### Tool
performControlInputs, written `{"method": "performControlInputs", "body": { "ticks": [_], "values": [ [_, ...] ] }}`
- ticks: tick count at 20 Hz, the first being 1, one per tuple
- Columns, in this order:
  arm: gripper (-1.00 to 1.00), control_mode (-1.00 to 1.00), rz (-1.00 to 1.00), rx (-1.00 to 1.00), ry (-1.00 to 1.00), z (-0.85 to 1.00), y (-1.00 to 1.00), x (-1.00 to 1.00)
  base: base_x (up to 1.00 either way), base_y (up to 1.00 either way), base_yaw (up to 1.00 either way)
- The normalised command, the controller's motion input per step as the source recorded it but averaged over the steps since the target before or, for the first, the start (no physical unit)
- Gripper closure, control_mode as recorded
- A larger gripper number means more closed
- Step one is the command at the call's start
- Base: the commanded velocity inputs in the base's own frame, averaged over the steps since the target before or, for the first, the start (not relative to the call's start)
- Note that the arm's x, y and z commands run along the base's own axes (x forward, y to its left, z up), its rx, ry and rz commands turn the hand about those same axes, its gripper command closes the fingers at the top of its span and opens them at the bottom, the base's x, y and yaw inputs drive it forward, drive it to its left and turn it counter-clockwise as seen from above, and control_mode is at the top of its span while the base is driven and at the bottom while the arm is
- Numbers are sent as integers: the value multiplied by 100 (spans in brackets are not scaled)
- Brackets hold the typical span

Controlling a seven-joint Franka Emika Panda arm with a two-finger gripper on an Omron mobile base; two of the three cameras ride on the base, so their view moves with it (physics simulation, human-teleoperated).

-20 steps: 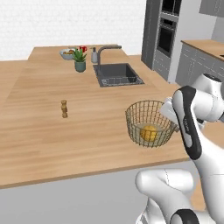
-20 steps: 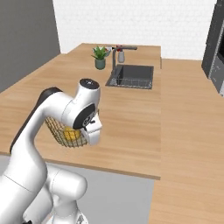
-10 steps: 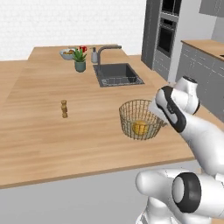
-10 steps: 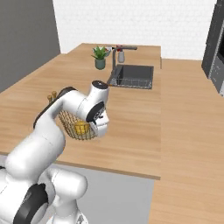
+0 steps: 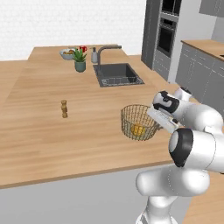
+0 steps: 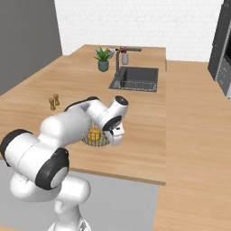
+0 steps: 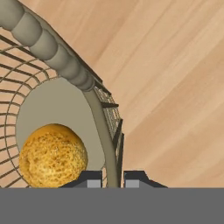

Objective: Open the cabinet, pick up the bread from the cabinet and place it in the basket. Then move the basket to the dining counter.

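The tan wire-mesh basket (image 5: 139, 122) is over the near right part of the light-wood dining counter (image 5: 52, 135), and I cannot tell whether it touches the top. The yellow-orange bread (image 5: 138, 129) lies inside it. My gripper (image 5: 154, 117) is shut on the basket's right rim. In the hand view the rim wire (image 7: 57, 57) runs down between my fingertips (image 7: 89, 179), with the bread (image 7: 52, 155) on the basket floor to their left. From the right base view, the basket (image 6: 97, 139) and bread (image 6: 94, 134) sit partly behind my arm. The cabinet is out of view.
The inset dark sink (image 5: 117, 74) and grey faucet (image 5: 103, 50) lie further back. A potted plant (image 5: 79, 61), bowl (image 5: 68, 53) and soap bottle (image 5: 94, 55) stand behind. Small shakers (image 5: 64, 109) stand left. Ovens (image 5: 166, 30) and grey drawers (image 5: 197, 74) line the right.
The basket with the bread has moved a little to the left over the counter, still in my grip, and my arm has folded in closer to the base.
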Motion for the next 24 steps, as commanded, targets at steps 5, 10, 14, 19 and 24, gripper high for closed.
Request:
{"method": "performControlInputs", "body": {
  "ticks": [5, 10, 14, 19, 24],
  "values": [
    [100, -100, 0, 0, 3, -50, -4, 30, 0, 0, 0],
    [100, -100, 0, 0, 0, -19, 0, 8, 0, 0, 0],
    [100, -100, 0, -6, 0, -29, 0, 9, 0, 0, 0],
    [100, -100, 0, -16, 0, -37, 0, 0, 0, 0, 0],
    [100, -100, 0, -7, 0, -12, 0, 0, 0, 0, 0]
  ]
}}
